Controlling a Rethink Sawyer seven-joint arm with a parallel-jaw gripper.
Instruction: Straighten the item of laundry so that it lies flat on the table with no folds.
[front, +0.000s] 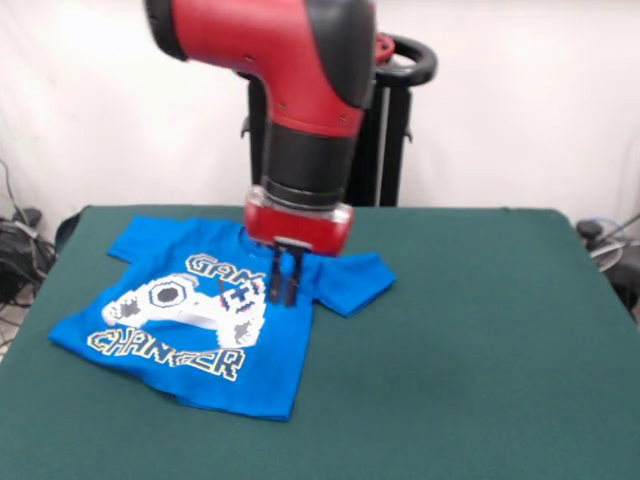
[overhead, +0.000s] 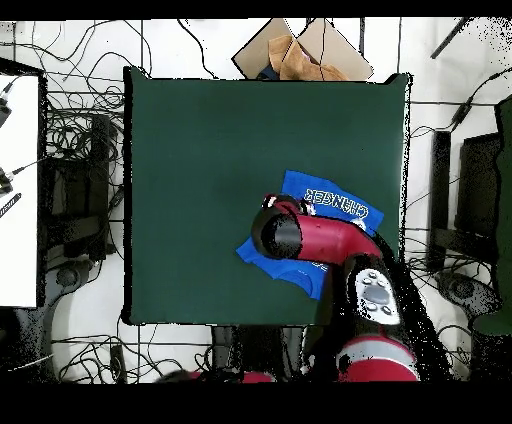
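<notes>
Front view: the tool (front: 284, 290) points straight down over the blue T-shirt (front: 200, 320), its tips at the shirt's upper right part, just beside the pixel controller print (front: 190, 305). Its two dark fingers (front: 291, 281) stand close together; whether they pinch cloth I cannot tell. The shirt lies print-up on the counter (front: 470, 340), toward the left side in this view, fairly flat, sleeves spread. From overhead the red arm (overhead: 320, 238) covers much of the shirt.

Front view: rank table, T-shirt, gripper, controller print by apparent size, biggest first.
1. Table, fills most of the lower frame.
2. T-shirt.
3. Controller print on the shirt.
4. Gripper, its dark fingers only.
The last two look close, and the gripper sits higher above the cloth, so that order is unsure.
</notes>
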